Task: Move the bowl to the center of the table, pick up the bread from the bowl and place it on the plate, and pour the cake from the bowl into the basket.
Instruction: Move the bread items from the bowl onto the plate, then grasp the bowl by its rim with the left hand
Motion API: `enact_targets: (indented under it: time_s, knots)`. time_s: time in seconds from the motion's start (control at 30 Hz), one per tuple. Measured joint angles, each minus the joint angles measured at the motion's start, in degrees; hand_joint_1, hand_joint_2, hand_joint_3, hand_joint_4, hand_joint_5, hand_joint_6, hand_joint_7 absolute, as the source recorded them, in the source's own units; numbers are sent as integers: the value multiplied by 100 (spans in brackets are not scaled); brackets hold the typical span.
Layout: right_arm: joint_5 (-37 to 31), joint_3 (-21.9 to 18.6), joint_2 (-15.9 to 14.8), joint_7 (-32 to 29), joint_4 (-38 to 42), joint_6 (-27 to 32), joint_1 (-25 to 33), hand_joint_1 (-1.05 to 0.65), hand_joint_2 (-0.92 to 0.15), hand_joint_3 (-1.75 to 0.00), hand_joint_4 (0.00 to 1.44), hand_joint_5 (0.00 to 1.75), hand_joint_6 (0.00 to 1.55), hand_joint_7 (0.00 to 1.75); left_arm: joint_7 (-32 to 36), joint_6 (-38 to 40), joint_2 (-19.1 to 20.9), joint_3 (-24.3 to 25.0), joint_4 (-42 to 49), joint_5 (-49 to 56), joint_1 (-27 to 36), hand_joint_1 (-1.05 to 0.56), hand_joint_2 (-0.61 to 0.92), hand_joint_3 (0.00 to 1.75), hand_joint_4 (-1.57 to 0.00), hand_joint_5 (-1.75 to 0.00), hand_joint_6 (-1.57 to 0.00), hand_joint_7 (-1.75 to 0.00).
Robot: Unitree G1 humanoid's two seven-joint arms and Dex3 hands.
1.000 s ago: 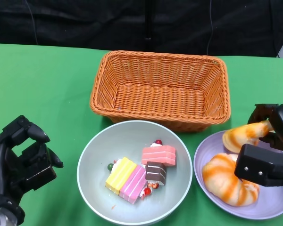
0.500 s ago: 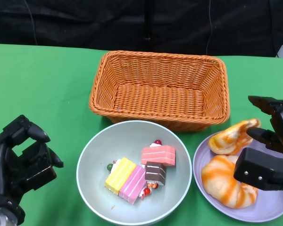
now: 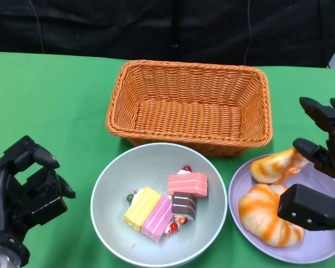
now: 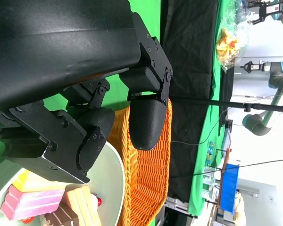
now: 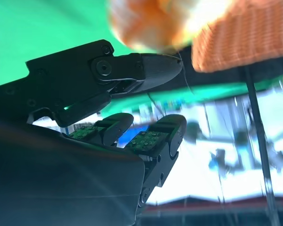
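Item one: a pale grey-green round bowl [image 3: 159,204] stood at 6 o'clock on the green table [image 3: 50,100], just beside the basket's near wall. In it lay small cake pieces: a yellow striped slice [image 3: 141,206] touching a pink striped slice [image 3: 157,218], a dark chocolate square [image 3: 184,204] and a pink-and-red layered piece [image 3: 188,183], with small red and green beads around them.

Item two: an orange woven rectangular basket [image 3: 190,106] sat at 12 o'clock, holding nothing that I could see.

Item three: a lilac round plate [image 3: 318,245] lay at 4 o'clock, near the bowl's rim. On it rested two orange-and-cream glazed bread rolls, the larger roll [image 3: 262,218] nearer me and the smaller roll [image 3: 276,167] at the plate's far edge, the two touching.

Item four: my right hand [image 3: 321,173] hung over the plate's 3 o'clock side, fingers spread apart and gripping nothing; one fingertip sat just beside the smaller roll.

Item five: my left hand [image 3: 22,195] hovered at 8 o'clock, well apart from the bowl, fingers curled inward around nothing.
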Motion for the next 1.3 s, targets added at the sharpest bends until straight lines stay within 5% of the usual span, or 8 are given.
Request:
enact_targets:
  time_s: [0.27, 0.33, 0.43, 0.47, 0.6, 0.7, 0.93, 1.3]
  knots:
    - [221, -206, 228, -1002, 39, -845, -3, -46, -92, -37, 100, 22, 100, 16, -12, -79, 2, 1, 55, 13, -1, 12, 55, 138, -87, -175, -73, -171]
    - [539, -312, 346, -971, -86, -1185, 35, -37, -76, -59, 102, 30, 107, 11, -11, -82, 2, -1, 56, 16, -3, 11, 55, 137, -86, -175, -72, -170]
    - [1571, -565, 639, -242, -598, -1515, 256, -17, -58, -100, 104, 106, 130, 17, -11, -86, 2, -3, 56, 20, -7, 12, 56, 137, -86, -175, -72, -170]
    - [1981, -634, 754, 170, -883, -1485, 396, -13, -53, -111, 107, 115, 131, 28, -11, -91, 2, -1, 58, 20, -9, 12, 56, 137, -86, -175, -72, -170]
    - [3221, -750, 1207, 1591, -2038, -784, 1001, -4, -46, -135, 100, 166, 96, 134, -32, -115, 3, 4, 73, 17, -13, 12, 57, 138, -87, -175, -72, -171]
    - [4318, -847, 1552, 2591, -2934, 85, 1460, -5, -49, -133, 97, 174, 79, 158, -106, -217, 18, 13, 140, 16, -17, 12, 56, 137, -86, -175, -71, -171]
    - [6291, -1096, 1786, 4139, -4466, 1801, 2117, -3, -49, -133, 92, 175, 72, 169, -114, -214, 41, 2, 94, 16, 17, 11, 55, 137, -86, -175, -71, -171]
    - [7822, -1349, 1913, 4743, -5912, 3381, 3087, -9, -52, -128, 84, 175, 62, 175, -618, -745, 406, -169, -21, 321, 219, 13, 46, 141, -81, -175, -77, -153]
